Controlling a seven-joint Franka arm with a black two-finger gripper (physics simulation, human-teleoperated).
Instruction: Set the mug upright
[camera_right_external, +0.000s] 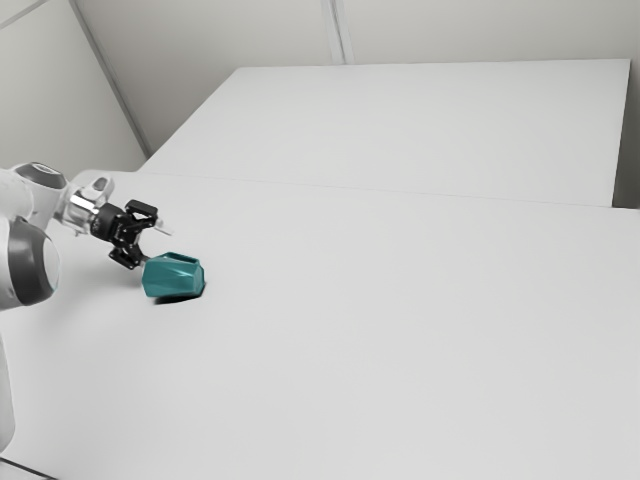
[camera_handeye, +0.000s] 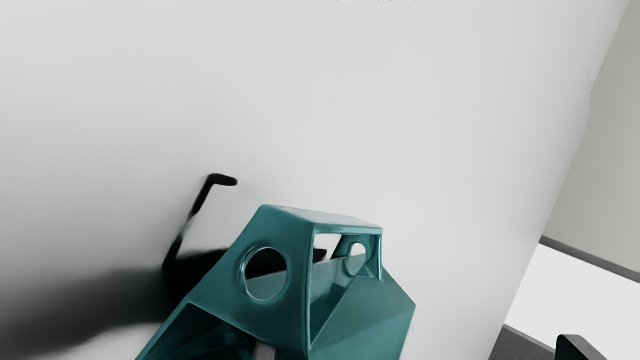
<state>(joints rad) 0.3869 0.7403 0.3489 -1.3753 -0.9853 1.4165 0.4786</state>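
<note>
The teal faceted mug (camera_right_external: 173, 277) lies on its side on the white table, toward the exterior view's left. My gripper (camera_right_external: 157, 247) is right beside it, its fingers spread wide, one of them low against the mug's near end and the other above and clear of it. In the wrist view the mug (camera_handeye: 350, 320) shows its round and angular openings and part of its dark hollow. The gripper (camera_handeye: 420, 347) stands open there: one fingertip (camera_handeye: 265, 351) is at the dark hollow, the other well outside the mug. Part of the mug is cut off at the bottom edge.
The white table (camera_right_external: 400, 330) extends toward the exterior view's right. Behind it is another pale surface (camera_right_external: 430, 130), with walls beyond. A dark shadow falls beside the mug in the wrist view. A thin dark line (camera_right_external: 28, 469) lies at the exterior view's lower left.
</note>
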